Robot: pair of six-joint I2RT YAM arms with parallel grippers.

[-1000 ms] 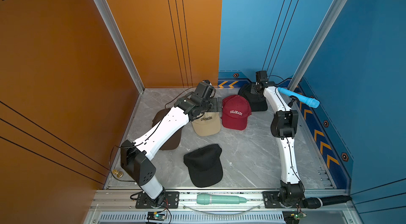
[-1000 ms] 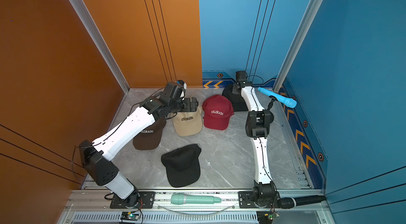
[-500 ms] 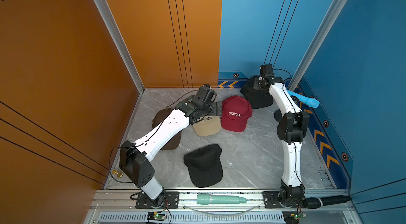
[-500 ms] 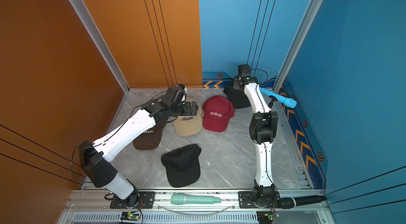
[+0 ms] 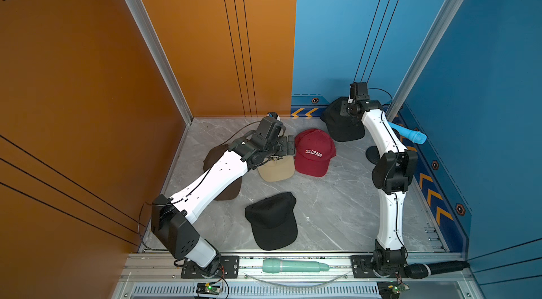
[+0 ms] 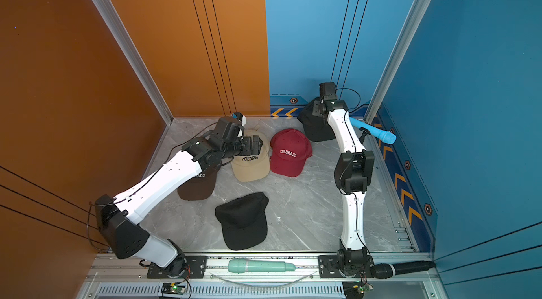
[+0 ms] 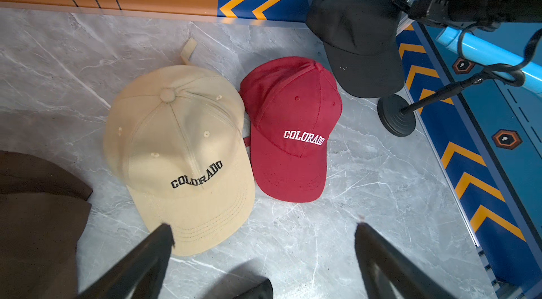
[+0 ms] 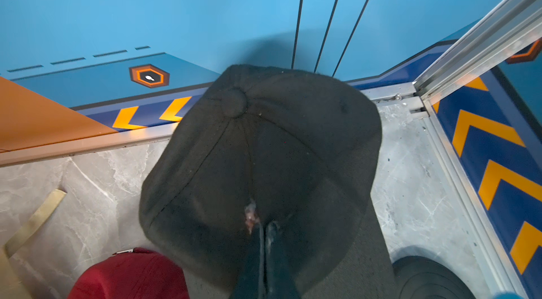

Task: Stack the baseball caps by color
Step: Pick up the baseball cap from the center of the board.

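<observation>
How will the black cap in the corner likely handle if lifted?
Probably floppy: the corner black cap puckers at its crown where the shut right gripper pinches it. Likely light: thin fabric. Its flat brim looks stiffer.

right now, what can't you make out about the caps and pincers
- brown cap: mostly under the left arm in both top views; cut off by the left wrist view's edge.
- caps under the beige cap or red cap: the top one hides any.
- right pincer: dark against the far black cap, right wrist view; behind its wrist in both top views.
- left pincer: fingers blurred, left wrist view.
</observation>
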